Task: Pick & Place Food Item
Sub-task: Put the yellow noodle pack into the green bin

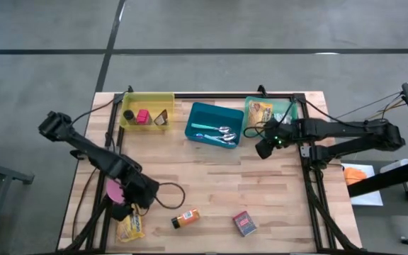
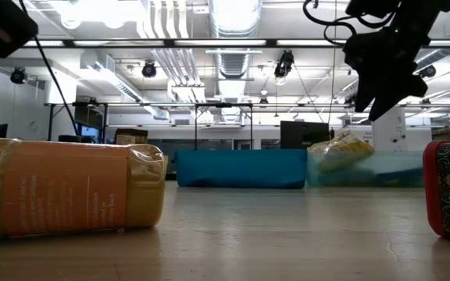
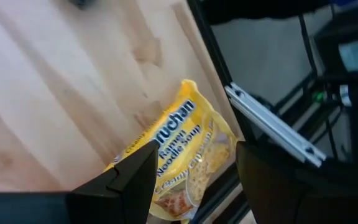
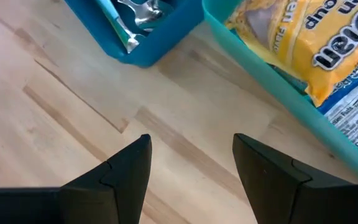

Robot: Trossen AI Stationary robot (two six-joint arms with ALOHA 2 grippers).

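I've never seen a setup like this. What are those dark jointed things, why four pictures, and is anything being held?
They are two robot arms at a wooden table. One picture looks down from above, one looks level across the tabletop, and two come from cameras on the wrists. The left end effector hovers open over a yellow ramen noodle packet at the table's edge. The right end effector hangs open, empty, near a dark-teal bin of cutlery and a clear green bin of food packets. A yellow bin, a small orange bottle and a patterned little box also sit there. Nothing is held.
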